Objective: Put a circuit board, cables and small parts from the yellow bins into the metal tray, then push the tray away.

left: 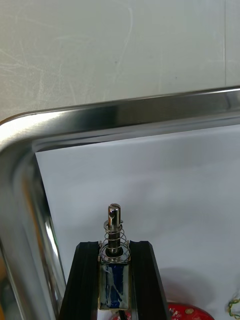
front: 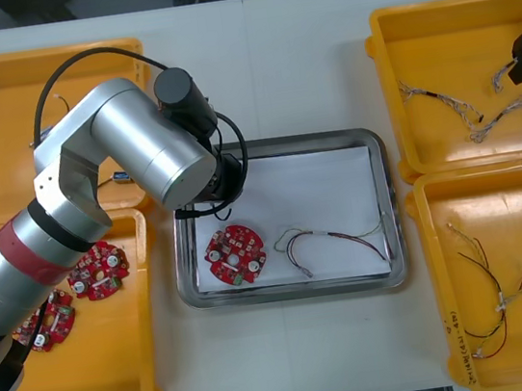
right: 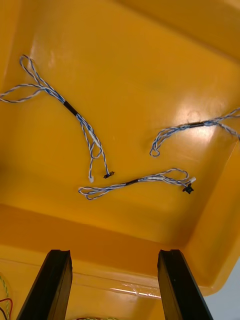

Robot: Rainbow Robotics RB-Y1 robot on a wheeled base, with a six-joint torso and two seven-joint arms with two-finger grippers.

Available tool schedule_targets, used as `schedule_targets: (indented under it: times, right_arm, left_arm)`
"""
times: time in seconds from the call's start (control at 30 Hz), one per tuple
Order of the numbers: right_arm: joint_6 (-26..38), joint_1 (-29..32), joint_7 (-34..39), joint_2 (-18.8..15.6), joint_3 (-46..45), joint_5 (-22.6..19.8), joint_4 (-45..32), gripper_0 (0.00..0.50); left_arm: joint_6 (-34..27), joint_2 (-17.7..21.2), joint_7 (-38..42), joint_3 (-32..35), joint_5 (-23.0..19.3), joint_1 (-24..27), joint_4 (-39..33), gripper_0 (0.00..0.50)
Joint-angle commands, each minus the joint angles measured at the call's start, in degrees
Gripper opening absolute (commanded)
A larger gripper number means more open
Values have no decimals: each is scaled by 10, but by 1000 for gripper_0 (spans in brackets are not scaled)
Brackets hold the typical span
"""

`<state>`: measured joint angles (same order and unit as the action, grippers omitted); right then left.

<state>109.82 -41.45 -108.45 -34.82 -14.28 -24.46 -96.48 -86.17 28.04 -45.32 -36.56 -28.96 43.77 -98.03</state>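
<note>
Light table (front: 301,63), yellow bins (front: 73,377) both sides, metal tray (front: 294,291) btwn them. Left arm (front: 137,145) reaches over tray's far-left corner. Wrist view there: left gripper (left: 115,246) clamped on small metal part (left: 114,220), spring end past fingertips, just inside that corner, bare white liner (left: 165,180) beyond. Red circuit board (front: 235,254) at tray's near-left, cable (front: 330,239) by near edge. Right gripper (right: 115,257) fingers apart, empty, over far-right bin (right: 125,65) w/ three blue-white cables (right: 135,181).
</note>
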Motion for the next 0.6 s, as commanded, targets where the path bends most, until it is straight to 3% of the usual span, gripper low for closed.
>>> schedule_targets:
  times: [0.03, 0.13, 0.43, 0.5, 0.53, 0.57, 0.6]
  right_arm:
    - [2, -43, 28, -24, -19, 34, 42, 500]
    - [2, -72, 34, -22, -18, 63, 93, 500]
    - [2, -140, 54, -9, -18, 98, 197, 500]
    - [2, -147, 76, -2, -19, 107, 205, 500]
    - [-12, -152, 96, 5, -19, 114, 211, 500]
    - [-12, -152, 96, 5, -19, 114, 211, 500]
    - [-27, -160, 108, 10, -18, 122, 226, 500]
  left_arm:
    - [29, -15, 0, -18, 14, -4, 14, 2]
    - [35, -16, 1, -23, 22, -4, 21, 2]
    - [34, -16, 2, -23, 21, -4, 21, 8]
    - [34, -16, 2, -23, 21, -4, 21, 79]
    - [35, -16, 3, -23, 21, -4, 21, 221]
    - [35, -16, 3, -23, 21, -4, 21, 221]
    - [34, -17, 5, -23, 20, -4, 21, 325]
